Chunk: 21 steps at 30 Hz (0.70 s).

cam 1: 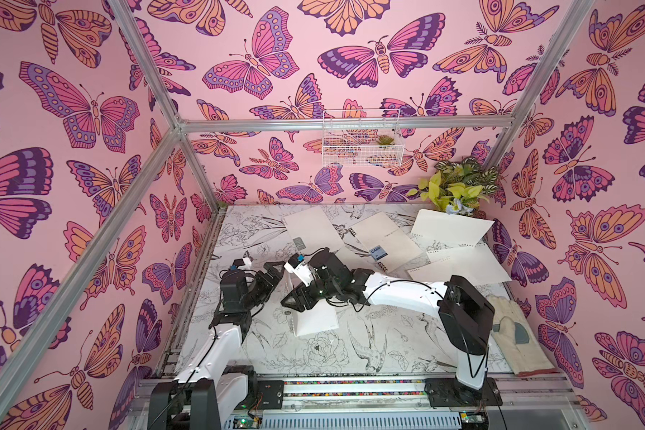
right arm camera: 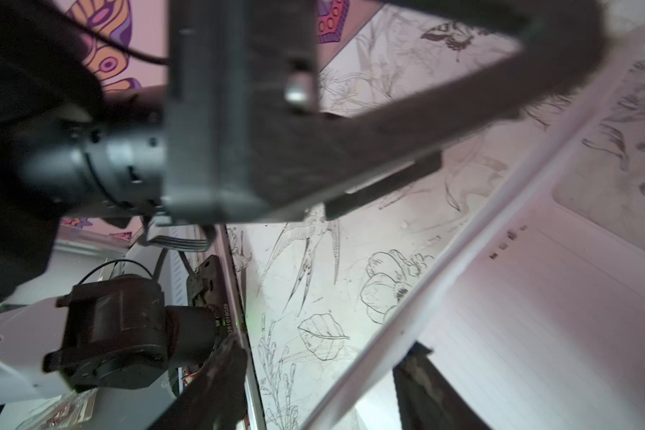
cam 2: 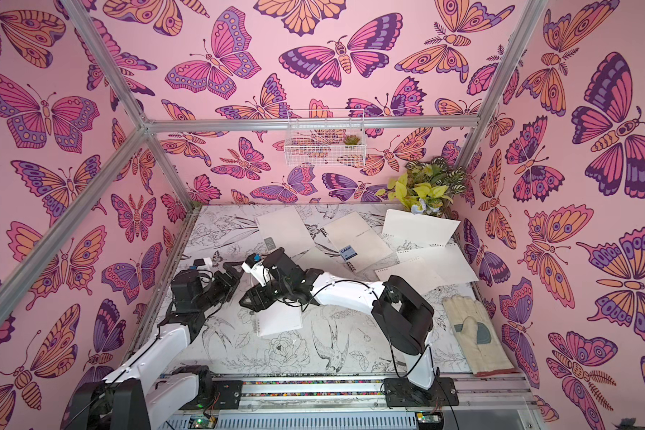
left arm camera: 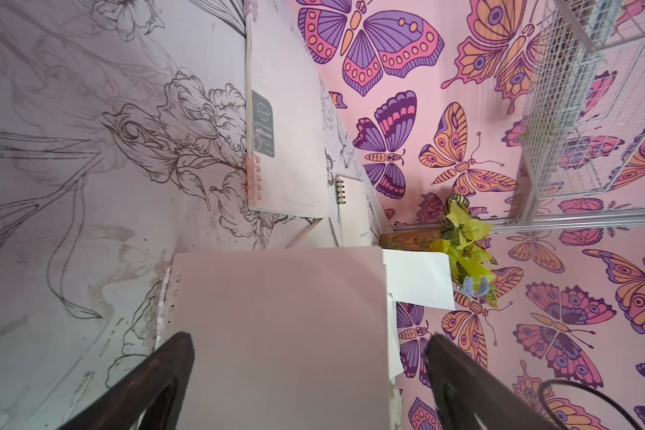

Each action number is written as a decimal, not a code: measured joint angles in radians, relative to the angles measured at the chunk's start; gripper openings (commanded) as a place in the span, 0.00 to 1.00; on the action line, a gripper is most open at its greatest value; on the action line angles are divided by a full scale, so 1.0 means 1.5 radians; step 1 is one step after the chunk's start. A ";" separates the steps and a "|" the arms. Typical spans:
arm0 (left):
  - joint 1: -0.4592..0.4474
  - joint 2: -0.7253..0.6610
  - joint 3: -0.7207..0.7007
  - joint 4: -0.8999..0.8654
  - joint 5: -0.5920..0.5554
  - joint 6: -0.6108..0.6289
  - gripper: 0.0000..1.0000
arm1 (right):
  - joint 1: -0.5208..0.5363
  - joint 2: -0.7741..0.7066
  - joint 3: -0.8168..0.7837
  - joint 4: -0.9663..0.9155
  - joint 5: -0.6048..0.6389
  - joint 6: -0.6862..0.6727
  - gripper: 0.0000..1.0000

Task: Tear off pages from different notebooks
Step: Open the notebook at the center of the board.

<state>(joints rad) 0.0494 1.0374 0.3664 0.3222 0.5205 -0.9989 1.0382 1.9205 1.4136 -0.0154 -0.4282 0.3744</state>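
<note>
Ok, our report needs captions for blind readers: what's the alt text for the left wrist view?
The open claw frames a blank cream sheet with punched holes along one edge, above a flower-print table. Beyond lie a grey-labelled notebook and a black-coiled notebook, then a leafy plant, a wire basket and a butterfly wall.

Take the matt cream card-covered notebook with the black wire coil and blue label (cam 1: pixel 384 240) as your marker. Its cover looks stiffer than the thin cream paper pages (cam 1: pixel 462 268) just beside it, which are matt and faintly lined. Under it you have a smooth white tabletop printed with black line drawings (cam 1: pixel 388 335), matt and a little scuffed. Above and behind it, a white coated wire basket (cam 1: pixel 350 156) hangs on a brushed silver metal frame bar (cam 1: pixel 276 125). Toward the robot's base from it lies a ribbed cream cloth oven mitt (cam 1: pixel 514 342), coarse-textured, with a smoother grey patch.
</note>
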 measured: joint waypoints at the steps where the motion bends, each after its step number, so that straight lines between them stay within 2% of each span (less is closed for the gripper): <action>1: 0.003 0.001 0.000 0.002 0.006 -0.002 1.00 | 0.003 0.000 0.003 -0.001 -0.003 -0.007 0.69; 6: 0.033 0.003 -0.002 0.016 0.031 -0.011 1.00 | 0.005 0.000 0.007 -0.013 -0.038 -0.029 0.73; 12: 0.065 -0.021 -0.008 0.013 0.053 -0.011 1.00 | 0.006 0.001 0.009 0.001 -0.121 -0.035 0.76; 19: 0.084 -0.037 -0.036 0.013 0.080 -0.009 0.98 | 0.007 0.088 0.077 0.038 -0.198 -0.014 0.73; 21: 0.092 -0.037 -0.047 0.010 0.087 -0.008 0.95 | 0.007 0.106 0.079 0.038 -0.213 -0.007 0.74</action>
<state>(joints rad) 0.1867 0.9813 0.2958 0.3367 0.6518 -1.0103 1.0492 2.0800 1.5322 0.0422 -0.7475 0.3634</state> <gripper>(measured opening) 0.968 0.734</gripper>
